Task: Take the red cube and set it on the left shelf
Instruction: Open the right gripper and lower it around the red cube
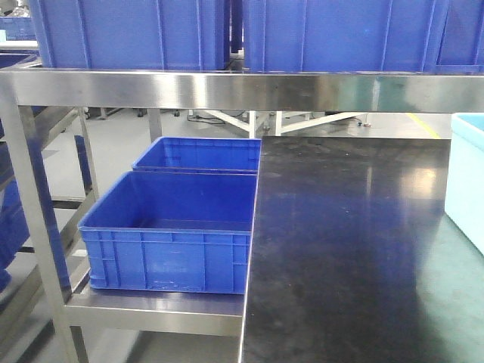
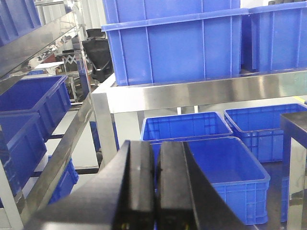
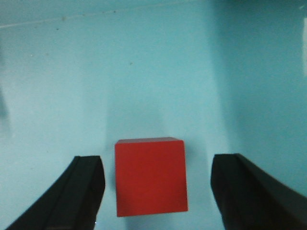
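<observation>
Pale turquoise floor (image 3: 144, 62) fills the right wrist view (plain, a few faint specks). Red cube (image 3: 150, 176) rests on it, between the two fingers of the right gripper (image 3: 157, 189), which stands wide open with neither finger touching the cube. Left gripper (image 2: 155, 158) is closed, fingers pressed together with nothing between them, facing a steel rack. Front view: dark table top (image 1: 355, 249); steel shelf (image 1: 151, 306) just left of it carries two blue bins (image 1: 170, 234); pale bin (image 1: 469, 174) at the right edge
</observation>
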Controlling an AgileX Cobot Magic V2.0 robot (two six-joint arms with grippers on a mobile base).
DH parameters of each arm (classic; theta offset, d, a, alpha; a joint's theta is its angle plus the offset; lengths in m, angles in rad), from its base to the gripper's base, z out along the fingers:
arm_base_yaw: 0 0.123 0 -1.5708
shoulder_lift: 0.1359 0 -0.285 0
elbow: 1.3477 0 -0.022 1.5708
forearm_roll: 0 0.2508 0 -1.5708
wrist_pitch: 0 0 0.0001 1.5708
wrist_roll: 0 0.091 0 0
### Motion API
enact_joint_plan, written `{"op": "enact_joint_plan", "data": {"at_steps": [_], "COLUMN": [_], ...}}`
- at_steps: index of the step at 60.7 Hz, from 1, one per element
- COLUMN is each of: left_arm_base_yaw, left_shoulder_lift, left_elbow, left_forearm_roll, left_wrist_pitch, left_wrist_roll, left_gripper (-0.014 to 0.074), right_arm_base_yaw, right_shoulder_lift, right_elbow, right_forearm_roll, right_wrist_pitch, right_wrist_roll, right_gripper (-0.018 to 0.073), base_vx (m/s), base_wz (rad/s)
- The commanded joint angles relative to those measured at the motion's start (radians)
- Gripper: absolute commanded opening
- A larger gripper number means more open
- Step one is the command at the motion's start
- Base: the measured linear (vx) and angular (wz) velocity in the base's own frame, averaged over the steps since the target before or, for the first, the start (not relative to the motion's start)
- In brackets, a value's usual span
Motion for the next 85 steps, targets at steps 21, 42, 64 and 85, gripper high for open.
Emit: {"op": "enact_joint_plan", "data": {"at_steps": [21, 42, 64, 85], "left_arm_base_yaw": [-0.006, -0.006, -0.006, -0.006], "left_shoulder_lift": [0.008, 0.008, 0.008, 0.008], "left_elbow": [0.022, 0.022, 0.022, 0.022], "left_forearm_roll": [-0.002, -0.002, -0.002, -0.002], "left_wrist_pitch": [-0.084, -0.084, -0.084, -0.084], "left_wrist_roll": [0.002, 0.002, 0.002, 0.002], "left_gripper": [0.0106, 0.0106, 0.0106, 0.0106], "right_arm_base_yaw": [-0.006, -0.006, -0.006, 0.014], "right_shoulder_lift": [0.027, 0.045, 0.045, 0.003], "right_elbow": [-0.021, -0.021, -0.021, -0.045], "right_forearm_roll": [-0.004, -0.004, -0.004, 0.022], "right_wrist_pitch": [-0.098, -0.111, -0.112, -0.103], "right_wrist_roll": [-0.005, -0.005, -0.005, -0.005], "right_gripper": [0.0571, 0.0571, 0.0381, 0.0051], "base_vx": [0.00, 0.00, 0.00, 0.00], "base_wz": [0.00, 0.00, 0.00, 0.00]}}
